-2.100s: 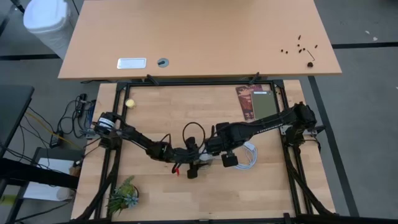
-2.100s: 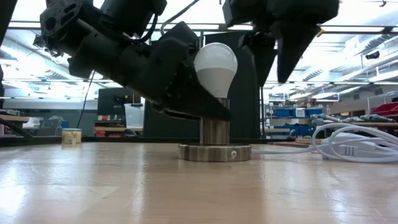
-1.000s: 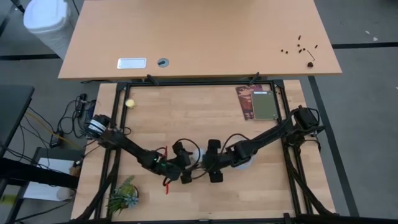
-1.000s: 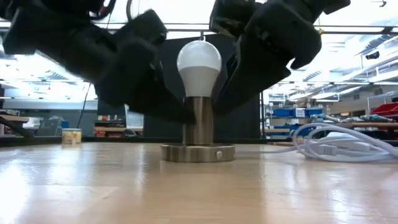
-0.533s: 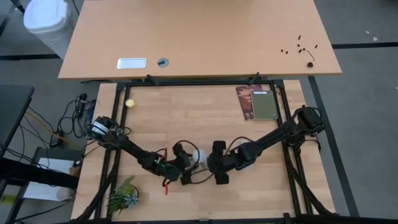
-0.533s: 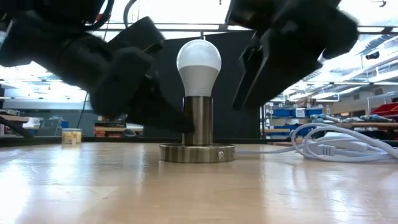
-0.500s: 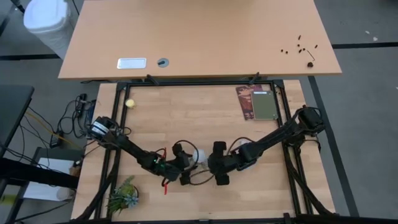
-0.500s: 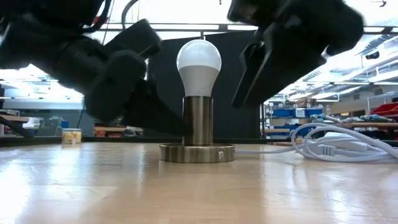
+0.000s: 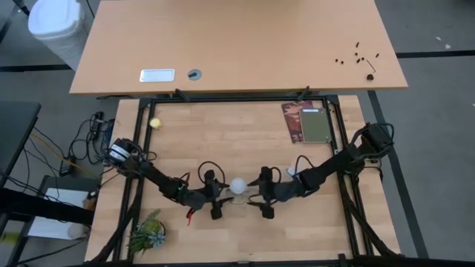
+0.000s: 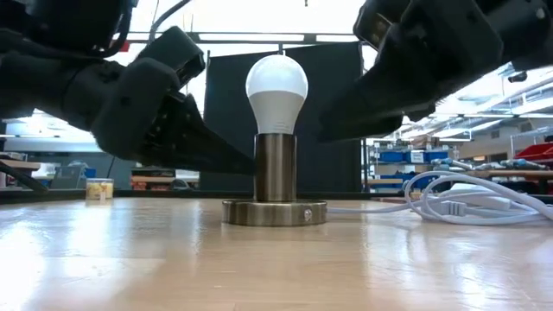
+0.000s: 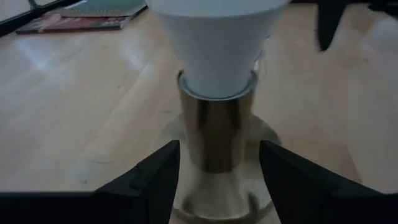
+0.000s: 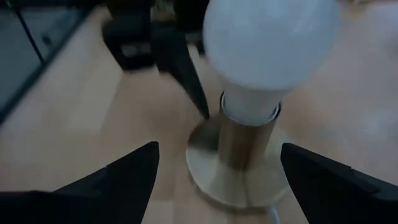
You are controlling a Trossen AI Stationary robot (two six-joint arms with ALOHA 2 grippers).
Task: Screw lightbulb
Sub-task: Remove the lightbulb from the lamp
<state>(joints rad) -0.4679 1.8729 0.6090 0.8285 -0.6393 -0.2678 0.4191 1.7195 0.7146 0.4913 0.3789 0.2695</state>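
Note:
The white lightbulb stands upright with its base in the metal socket's stem, which rises from the round base disc on the table. From above, the bulb is at the table's near middle. My left gripper is open, low at the bulb's left. In its wrist view the gripper has its fingers on either side of the stem, just short of it. My right gripper is open wide at the bulb's right. It faces the bulb from a short way off.
The socket's white cable lies coiled to the right of the socket. A book lies at the far right. A small jar with yellow contents is at the far left. A green plant is at the near left corner.
The left gripper has drawn back from the bulb and socket. The left has gone a little toward the table's left edge. The right has gone a little to the left and down. The bulb stays upright in the socket, and the socket has moved a little to the left.

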